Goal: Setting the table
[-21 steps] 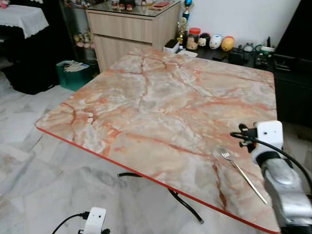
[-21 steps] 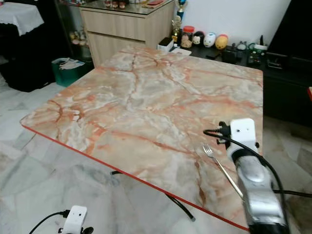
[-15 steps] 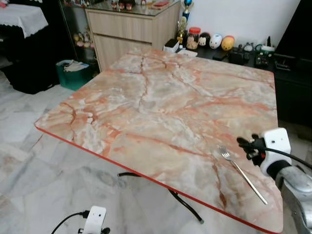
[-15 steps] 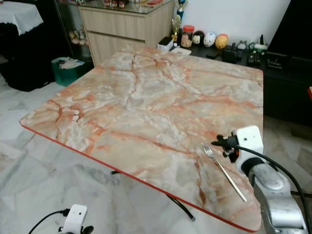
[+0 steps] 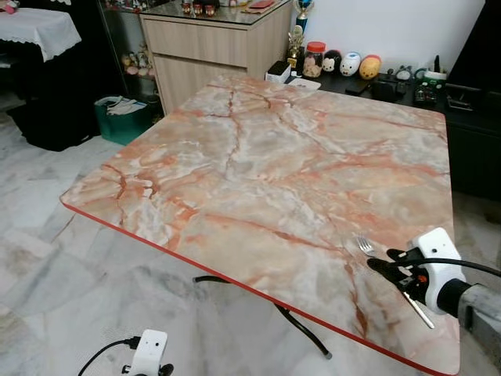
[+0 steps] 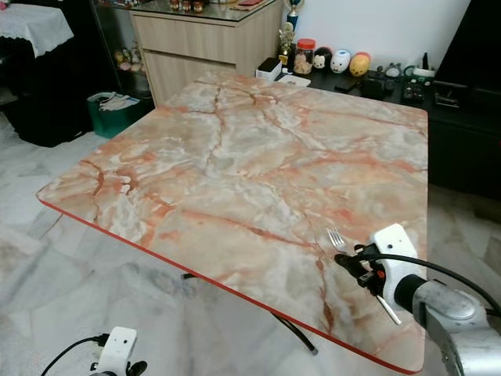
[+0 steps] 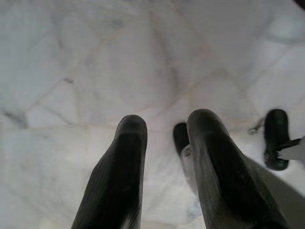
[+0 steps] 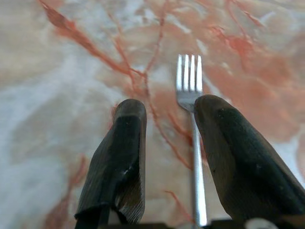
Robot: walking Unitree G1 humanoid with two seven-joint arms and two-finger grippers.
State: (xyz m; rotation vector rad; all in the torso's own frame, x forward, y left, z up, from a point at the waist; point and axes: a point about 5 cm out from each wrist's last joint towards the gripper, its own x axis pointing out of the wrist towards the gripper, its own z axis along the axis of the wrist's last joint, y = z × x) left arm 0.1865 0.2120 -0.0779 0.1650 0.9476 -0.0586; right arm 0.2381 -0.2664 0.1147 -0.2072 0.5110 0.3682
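Right gripper (image 6: 354, 266) jaws open over fork (image 8: 190, 83), near table (image 5: 258, 157) edge

A dining or living room in a home. A large square table (image 5: 258, 180) with a pink-and-orange marble-patterned top stands on a pale marble tile floor (image 5: 47, 258). Beyond the table's far edge is a light wooden cabinet (image 5: 211, 51) topped with small ornaments. Beside it, a low dark shelf (image 5: 391, 86) holds round figurines, a jar and a trophy. A green bin (image 5: 121, 119) sits left of the cabinet.
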